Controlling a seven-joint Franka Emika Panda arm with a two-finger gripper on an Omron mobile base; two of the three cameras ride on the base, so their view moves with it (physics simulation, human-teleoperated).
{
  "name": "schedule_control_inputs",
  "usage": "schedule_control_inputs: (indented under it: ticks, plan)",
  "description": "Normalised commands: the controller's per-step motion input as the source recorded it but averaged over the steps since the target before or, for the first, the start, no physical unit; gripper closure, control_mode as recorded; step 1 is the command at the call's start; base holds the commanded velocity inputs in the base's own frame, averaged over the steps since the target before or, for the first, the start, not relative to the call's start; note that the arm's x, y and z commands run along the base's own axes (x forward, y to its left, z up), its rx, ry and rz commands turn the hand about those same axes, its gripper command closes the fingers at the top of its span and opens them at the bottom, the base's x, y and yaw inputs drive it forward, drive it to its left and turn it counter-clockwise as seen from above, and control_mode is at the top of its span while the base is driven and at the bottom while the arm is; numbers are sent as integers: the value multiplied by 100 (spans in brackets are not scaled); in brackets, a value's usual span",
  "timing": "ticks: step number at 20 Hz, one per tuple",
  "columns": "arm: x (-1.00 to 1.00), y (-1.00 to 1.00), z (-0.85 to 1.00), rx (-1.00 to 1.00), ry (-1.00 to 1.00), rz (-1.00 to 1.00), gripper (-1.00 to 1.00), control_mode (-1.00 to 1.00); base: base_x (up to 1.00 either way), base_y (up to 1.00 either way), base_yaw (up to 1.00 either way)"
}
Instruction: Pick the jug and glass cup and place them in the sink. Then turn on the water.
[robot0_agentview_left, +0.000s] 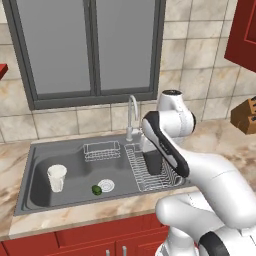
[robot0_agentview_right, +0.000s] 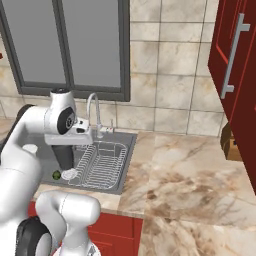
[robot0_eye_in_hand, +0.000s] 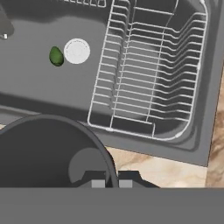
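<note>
The pale jug (robot0_agentview_left: 56, 178) stands upright in the left basin of the grey sink (robot0_agentview_left: 30, 175). The dark glass cup (robot0_agentview_left: 153, 162) hangs from my gripper (robot0_eye_in_hand: 111, 183), which is shut on its rim. In the right base view the glass cup (robot0_agentview_right: 63, 156) hangs just above the sink (robot0_agentview_right: 127, 150), by the left end of the wire rack (robot0_agentview_right: 102, 162). From the hand view, the glass cup (robot0_eye_in_hand: 48, 153) sits at the lower left, over the sink's (robot0_eye_in_hand: 39, 96) front edge. The curved chrome tap (robot0_agentview_left: 132, 112) rises behind the basins.
A wire rack (robot0_agentview_left: 150, 175) lies in the right basin and a small wire basket (robot0_agentview_left: 101, 150) hangs at the back. A green fruit (robot0_agentview_left: 96, 189) lies by the drain (robot0_agentview_left: 106, 185). A knife block (robot0_agentview_left: 246, 116) stands on the right counter. Red cabinets (robot0_agentview_right: 235, 75) hang at right.
</note>
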Motion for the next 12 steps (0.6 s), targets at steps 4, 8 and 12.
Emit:
schedule_control_inputs:
  ticks: [4, 8, 12]
  plan:
    - [6, 84, -5, 0, 0, 5, 100, -100, 0, 0, 0]
    - [13, 75, -4, 4, 0, 3, 100, -100, 0, 0, 0]
    - [16, 59, -12, 9, 0, 4, 100, -100, 0, 0, 0]
